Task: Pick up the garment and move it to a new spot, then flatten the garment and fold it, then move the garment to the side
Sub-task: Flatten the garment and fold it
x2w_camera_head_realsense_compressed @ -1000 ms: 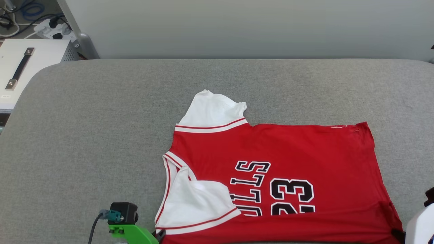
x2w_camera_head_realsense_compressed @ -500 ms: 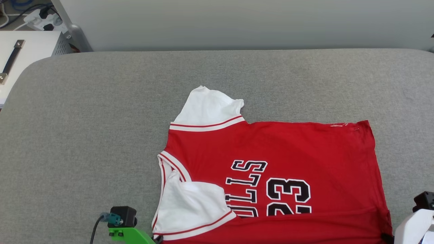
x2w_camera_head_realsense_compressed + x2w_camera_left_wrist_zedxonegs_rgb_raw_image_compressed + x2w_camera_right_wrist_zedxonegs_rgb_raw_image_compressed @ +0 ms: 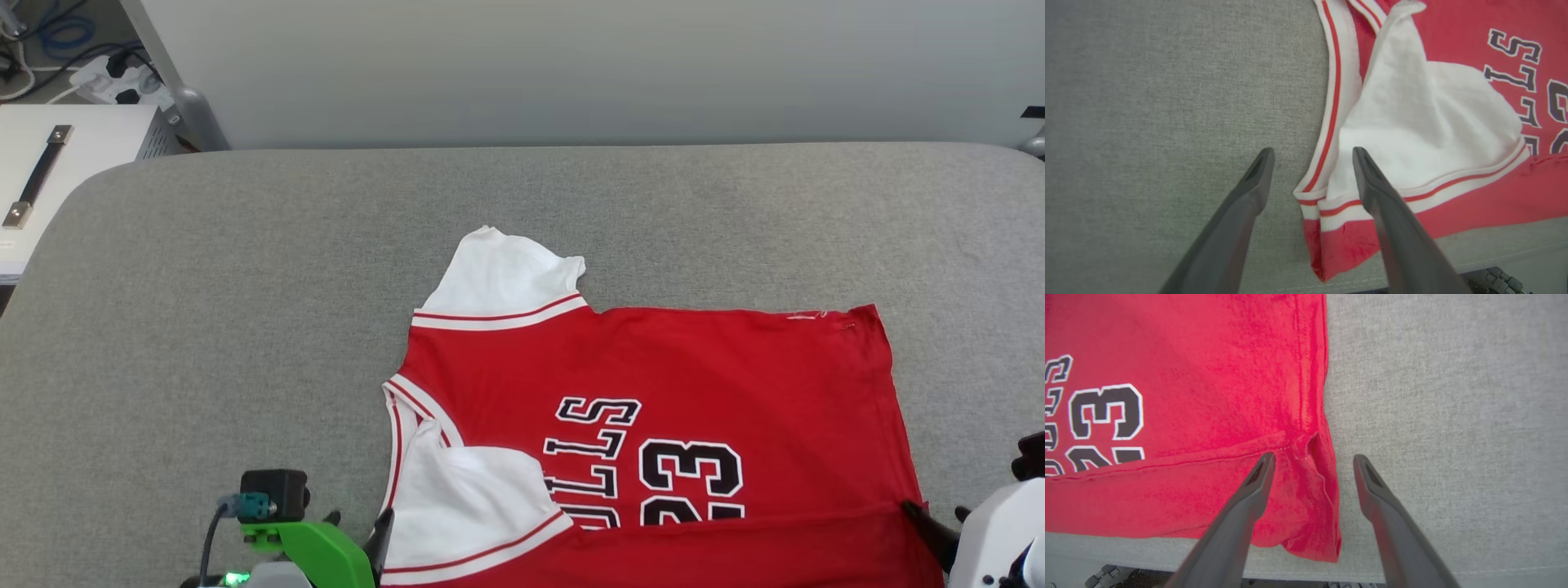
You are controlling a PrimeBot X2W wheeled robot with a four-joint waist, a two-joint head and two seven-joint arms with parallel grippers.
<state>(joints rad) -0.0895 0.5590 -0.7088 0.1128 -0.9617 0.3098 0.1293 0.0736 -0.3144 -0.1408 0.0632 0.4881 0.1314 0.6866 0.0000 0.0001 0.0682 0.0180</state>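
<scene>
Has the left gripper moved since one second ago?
Yes. The left gripper opened: its jaws spread to either side of the garment corner they pinched.

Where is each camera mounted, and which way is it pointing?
Head view: on the head, looking forward and down at the shirt on the grey cushion; left gripper and right gripper at bottom corners.
Left wrist view: on the left wrist, looking along its open gripper at the white sleeve.
Right wrist view: on the right wrist, looking along its open gripper at the hem corner.
Shared: head and right wrist views both show the number 23.
</scene>
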